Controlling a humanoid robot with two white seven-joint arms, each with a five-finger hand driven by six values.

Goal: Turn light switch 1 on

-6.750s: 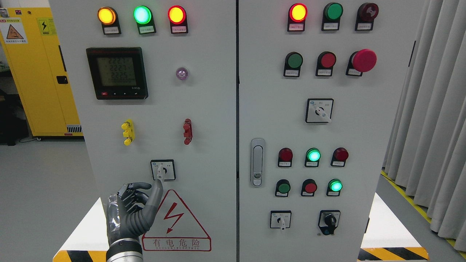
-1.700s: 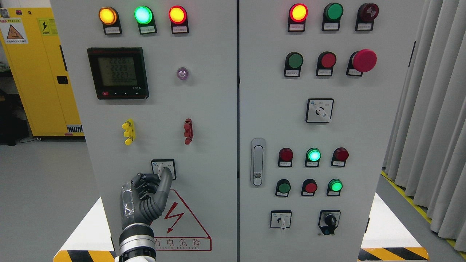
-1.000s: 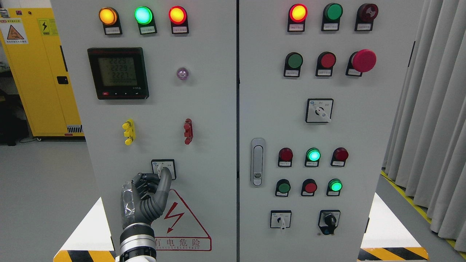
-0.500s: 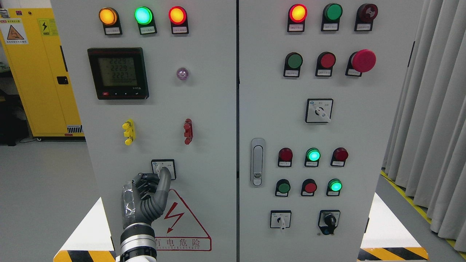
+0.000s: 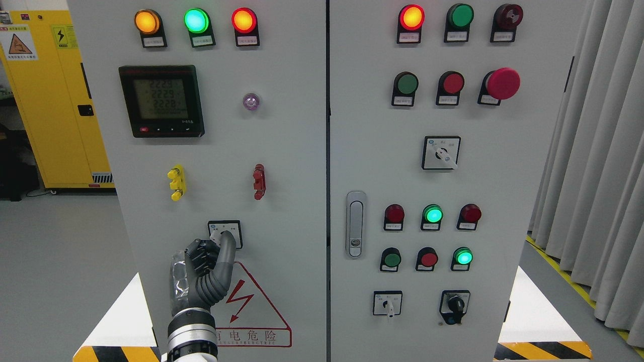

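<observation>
Head view, lower left: left hand point(image 5: 201, 274), fingers curled, pinches the switch point(image 5: 225, 235); its stiff little knob probably needs firm twisting.

You face a tall grey metal cabinet point(image 5: 282, 151) whose two doors meet at a central seam. On its left door, the black square digital meter point(image 5: 161, 100) sits above the small square rotary switch point(image 5: 225, 234). Your dark-fingered left hand point(image 5: 204, 274) reaches up from below, touching that switch. Just beneath lies the red triangular warning sign point(image 5: 249, 306). Behind the cabinet, far left, stands a yellow steel locker point(image 5: 50, 100).
</observation>
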